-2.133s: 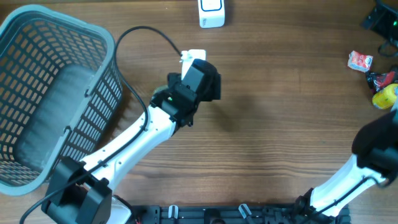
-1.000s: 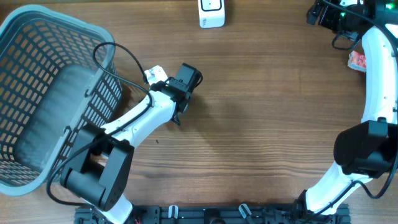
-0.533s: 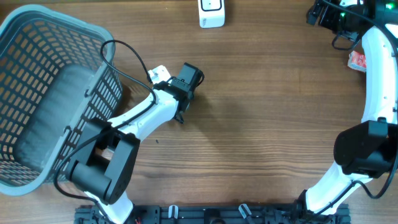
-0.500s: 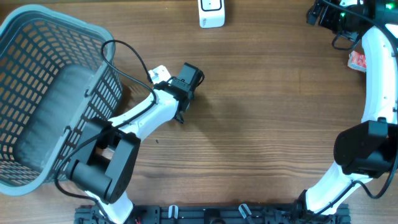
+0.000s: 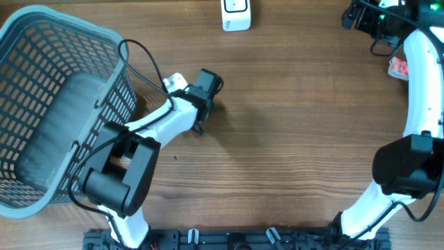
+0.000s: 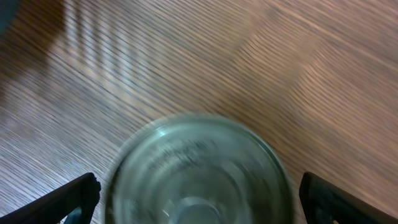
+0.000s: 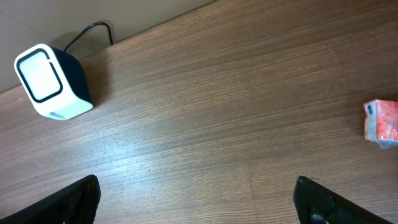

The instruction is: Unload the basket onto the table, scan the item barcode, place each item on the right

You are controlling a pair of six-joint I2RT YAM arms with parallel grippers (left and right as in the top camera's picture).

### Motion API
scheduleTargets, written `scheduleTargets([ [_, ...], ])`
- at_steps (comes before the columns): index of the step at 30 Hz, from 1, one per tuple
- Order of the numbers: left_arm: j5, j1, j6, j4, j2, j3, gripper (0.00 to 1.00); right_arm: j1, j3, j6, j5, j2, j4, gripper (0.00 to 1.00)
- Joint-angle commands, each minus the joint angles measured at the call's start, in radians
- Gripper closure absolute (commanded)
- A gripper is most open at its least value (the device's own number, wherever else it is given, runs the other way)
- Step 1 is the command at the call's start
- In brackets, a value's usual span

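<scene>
Wood-grain table (image 5: 291,139), blurred round silvery can (image 6: 199,168) with concentric rings between spread left jaws; right jaws likewise spread.

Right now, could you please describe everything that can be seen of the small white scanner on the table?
The scanner is a small box that looks like plastic. It has a white front with a rounded window outlined in dark, tiny print below the window, and a black rear housing. It stands on the wooden table near the far edge, with its face tilted upward. A black cable leaves its back. Nothing else touches it.
</scene>
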Motion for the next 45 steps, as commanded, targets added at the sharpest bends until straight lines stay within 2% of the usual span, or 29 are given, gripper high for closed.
scheduleTargets([
  [1, 0.011, 0.049, -0.017, 0.012, 0.019, -0.018, 0.0, 0.0, 0.006, 0.012, -0.006, 0.002, -0.01, 0.0],
  [13, 0.159, 0.065, -0.016, 0.039, 0.04, -0.053, 0.01, 0.0, 0.006, 0.012, -0.006, 0.002, -0.016, 0.0],
  [19, 0.182, 0.037, -0.016, 0.039, 0.04, -0.053, 0.29, 0.0, 0.006, 0.013, -0.006, 0.002, -0.018, 0.0],
  [21, 0.182, 0.03, -0.016, 0.039, 0.04, -0.053, 0.32, 0.0, 0.006, 0.012, -0.006, 0.002, -0.018, 0.0],
  [31, 0.254, -0.015, -0.013, 0.043, 0.025, -0.049, 0.32, -0.001, 0.006, 0.008, 0.019, 0.002, -0.016, 0.0],
  [37, 0.365, -0.078, 0.105, 0.128, 0.021, -0.048, 0.32, -0.001, 0.006, 0.008, 0.064, 0.002, -0.018, 0.0],
  [45, 0.369, -0.151, 0.285, 0.259, 0.021, -0.048, 0.3, -0.001, 0.006, 0.008, 0.064, 0.002, -0.021, 0.0],
])
